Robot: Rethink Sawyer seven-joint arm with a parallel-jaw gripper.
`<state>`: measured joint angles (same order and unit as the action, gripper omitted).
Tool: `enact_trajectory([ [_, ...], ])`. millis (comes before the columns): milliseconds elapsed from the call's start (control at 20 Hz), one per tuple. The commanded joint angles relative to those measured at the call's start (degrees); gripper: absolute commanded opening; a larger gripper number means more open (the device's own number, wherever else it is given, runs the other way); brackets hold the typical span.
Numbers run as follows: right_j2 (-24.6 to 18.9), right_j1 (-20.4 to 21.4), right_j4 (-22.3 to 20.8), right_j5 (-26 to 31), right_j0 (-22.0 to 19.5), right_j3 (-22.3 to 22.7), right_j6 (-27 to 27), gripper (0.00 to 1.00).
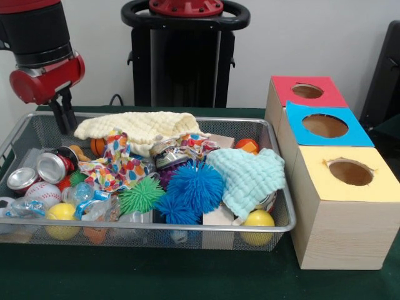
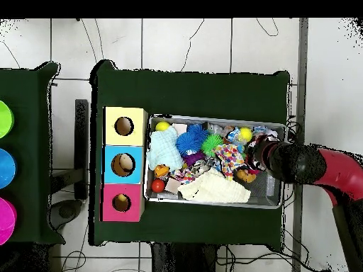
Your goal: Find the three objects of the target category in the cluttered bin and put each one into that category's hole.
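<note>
Three boxes sit in a row beside the wire bin point(image 1: 282, 187): a red box point(image 1: 306, 91) farthest back, a blue box point(image 1: 325, 125) in the middle and a yellow box point(image 1: 349, 172) nearest the camera, each with a round hole on top. Bin's totally stuffed, so which category is the target, no clue from here. Pale yellow cloth point(image 1: 137, 125) is draped along the back, a mint cloth point(image 1: 247, 175) flops over the box-side end, and a colourful patterned cloth point(image 1: 115, 164) lies between them. Two blue spiky balls point(image 1: 195, 184) and a green one point(image 1: 141, 197) sit near the middle, with crushed cans point(image 1: 50, 167), a baseball point(image 1: 42, 192) and yellow balls point(image 1: 259, 220) toward the front. Gripper point(image 1: 63, 117) hangs at the bin's far corner, away from the boxes, holding nothing; the fingers look close together, but I can't really tell.
</note>
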<state>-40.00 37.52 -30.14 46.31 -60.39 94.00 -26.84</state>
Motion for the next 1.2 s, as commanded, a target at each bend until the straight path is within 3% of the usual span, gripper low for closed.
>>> enact_trajectory([
  [50, 1.8, -0.7, -0.3, -1.7, -1.1, 2.3, -4.3, 0.0],
  [900, 1.8, 0.3, -0.3, -2.2, -1.2, 3.8, -5.5, 0.0],
  [950, 1.9, 0.3, -0.3, -2.3, -1.3, 3.9, -5.6, 1.0],
  [1200, 2.0, 0.6, -0.2, -2.7, -1.2, 4.4, -6.3, 1.0],
])
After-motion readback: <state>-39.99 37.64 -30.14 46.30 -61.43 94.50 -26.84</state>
